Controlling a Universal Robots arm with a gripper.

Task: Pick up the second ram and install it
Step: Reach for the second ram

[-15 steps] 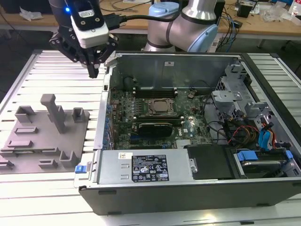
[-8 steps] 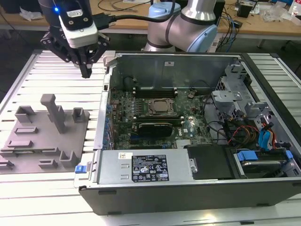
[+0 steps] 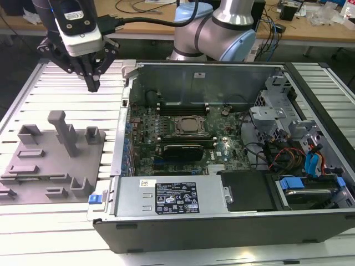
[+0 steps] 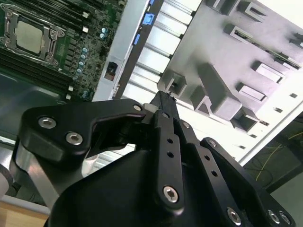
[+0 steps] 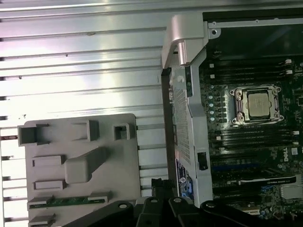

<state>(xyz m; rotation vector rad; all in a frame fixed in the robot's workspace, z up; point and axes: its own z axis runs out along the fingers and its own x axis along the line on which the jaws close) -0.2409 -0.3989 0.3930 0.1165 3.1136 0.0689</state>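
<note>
The second ram (image 5: 71,200) is a thin green stick lying in a slot along one edge of the grey fixture block (image 5: 80,161) in the first wrist view. My gripper (image 3: 93,84) hangs above the slatted table in the exterior view, behind the fixture block (image 3: 52,160) and just left of the open computer case's back corner. Its black fingers (image 4: 163,101) meet at the tips with nothing between them. The fingertips (image 5: 163,187) sit apart from the ram, off the block's side that faces the case. Inside the case lies the motherboard (image 3: 183,133) with its dark memory slots (image 5: 246,137) beside the CPU socket (image 5: 258,105).
The case's metal wall and corner bracket (image 3: 126,69) stand close to the gripper on the exterior view's right. A grey post (image 3: 64,130) rises from the fixture block. A power supply (image 3: 172,197), drive cage and cables (image 3: 299,149) sit in the case. The arm's base (image 3: 216,27) stands behind.
</note>
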